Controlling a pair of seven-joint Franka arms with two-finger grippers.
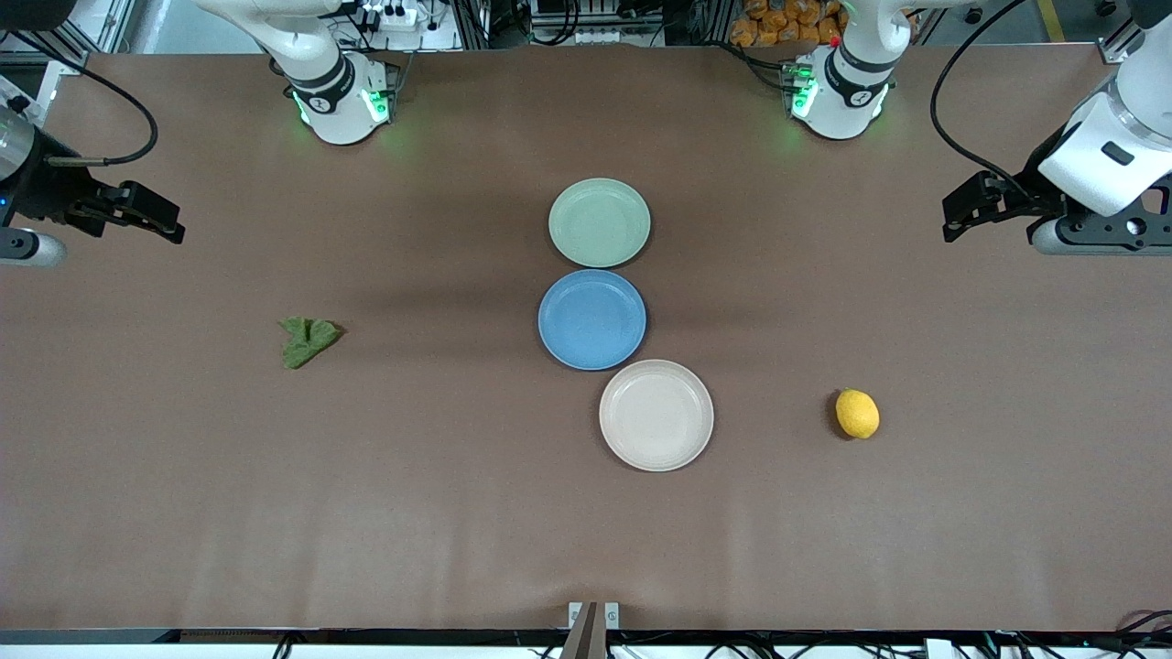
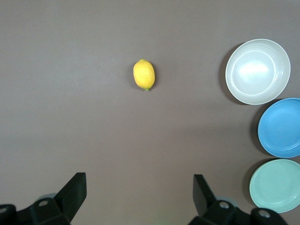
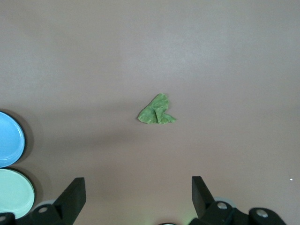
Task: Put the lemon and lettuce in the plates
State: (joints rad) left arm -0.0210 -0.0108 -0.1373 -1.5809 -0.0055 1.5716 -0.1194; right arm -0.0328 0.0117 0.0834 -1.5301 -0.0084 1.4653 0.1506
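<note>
lemon (image 1: pixel 857 414), lettuce (image 1: pixel 307 340) (unplated) — both grippers wide

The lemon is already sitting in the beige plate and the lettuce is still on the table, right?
Not quite. The lemon lies on the bare table, beside the beige plate toward the left arm's end, as the front view shows. The lettuce is indeed on the table.

White arms, black joint bands, green base lights, black cables, black angular fingers (image 2: pixel 75 190).
</note>
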